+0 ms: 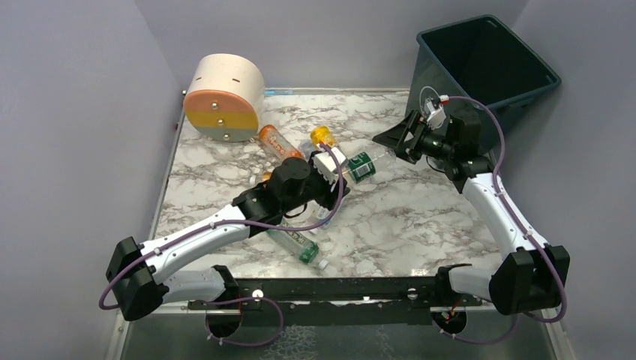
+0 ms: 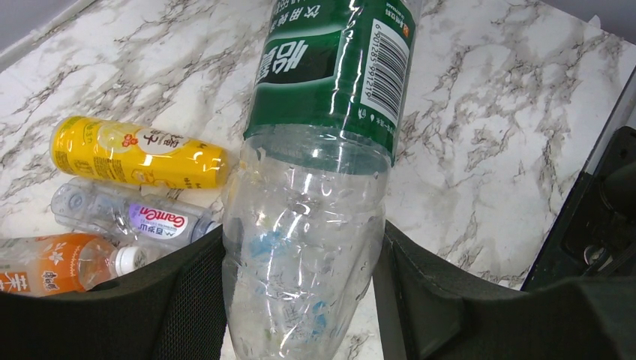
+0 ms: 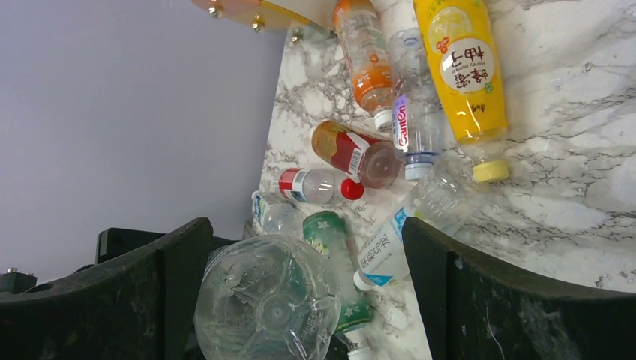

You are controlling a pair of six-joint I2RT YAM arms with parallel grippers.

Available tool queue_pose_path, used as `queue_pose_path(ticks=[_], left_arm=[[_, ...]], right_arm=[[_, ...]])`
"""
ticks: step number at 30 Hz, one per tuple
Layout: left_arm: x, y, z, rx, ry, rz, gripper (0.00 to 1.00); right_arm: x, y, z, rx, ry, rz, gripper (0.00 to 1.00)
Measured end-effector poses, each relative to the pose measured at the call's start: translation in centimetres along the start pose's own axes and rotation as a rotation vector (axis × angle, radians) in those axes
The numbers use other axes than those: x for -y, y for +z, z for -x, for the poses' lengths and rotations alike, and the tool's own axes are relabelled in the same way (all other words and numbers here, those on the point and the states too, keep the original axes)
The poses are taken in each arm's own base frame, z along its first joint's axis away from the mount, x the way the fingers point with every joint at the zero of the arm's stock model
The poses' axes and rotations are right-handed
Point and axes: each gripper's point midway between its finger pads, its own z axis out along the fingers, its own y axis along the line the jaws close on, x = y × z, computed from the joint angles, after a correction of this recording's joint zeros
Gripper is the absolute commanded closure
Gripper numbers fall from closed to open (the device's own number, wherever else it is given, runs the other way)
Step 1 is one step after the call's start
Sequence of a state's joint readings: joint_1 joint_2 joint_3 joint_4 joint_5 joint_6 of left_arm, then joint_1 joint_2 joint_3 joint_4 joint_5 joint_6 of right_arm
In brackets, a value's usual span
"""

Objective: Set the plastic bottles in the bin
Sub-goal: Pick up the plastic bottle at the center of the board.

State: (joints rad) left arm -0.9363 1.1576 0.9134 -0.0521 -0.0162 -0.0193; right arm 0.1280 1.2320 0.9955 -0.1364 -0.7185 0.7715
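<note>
Green-label bottle (image 2: 322,150) clamped in left gripper (image 2: 304,292); right gripper (image 3: 307,300) gapes.
Early release (right not closed) could drop it.

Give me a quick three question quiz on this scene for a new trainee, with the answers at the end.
1. True or false: the left gripper grips the green-labelled bottle.
2. Which gripper has open jaws? A: left gripper. B: right gripper.
3. Fill in: seen from above, the bin sits at the far ____ side.
Key: 1 true; 2 B; 3 right.
</note>
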Motion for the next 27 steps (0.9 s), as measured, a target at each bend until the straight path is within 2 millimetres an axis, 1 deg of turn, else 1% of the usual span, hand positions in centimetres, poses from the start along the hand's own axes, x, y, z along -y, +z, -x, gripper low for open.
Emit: queue_pose_path(ticks=[9, 17, 21, 27], left_arm=[[-0.7, 0.1, 0.0, 0.002, -0.006, 0.015, 0.38], [-1.7, 0.4, -0.4, 0.023, -0.014, 0.039, 0.38], [-2.0, 0.6, -0.3, 0.040, -0.016, 0.043, 0.38], [-2.1, 0.8, -0.4, 0.049, -0.018, 0.037, 0.37]], right_arm=[[-0.7, 0.6, -0.7, -0.029, 0.019, 0.054, 0.00], [-1.3, 1.1, -1.8, -0.073, 0.044, 0.095, 0.00], [-1.7, 1.5, -2.1, -0.090, 0.054, 0.115, 0.03], [-2.0, 2.1, -2.5, -0.113, 0.072, 0.145, 0.12]])
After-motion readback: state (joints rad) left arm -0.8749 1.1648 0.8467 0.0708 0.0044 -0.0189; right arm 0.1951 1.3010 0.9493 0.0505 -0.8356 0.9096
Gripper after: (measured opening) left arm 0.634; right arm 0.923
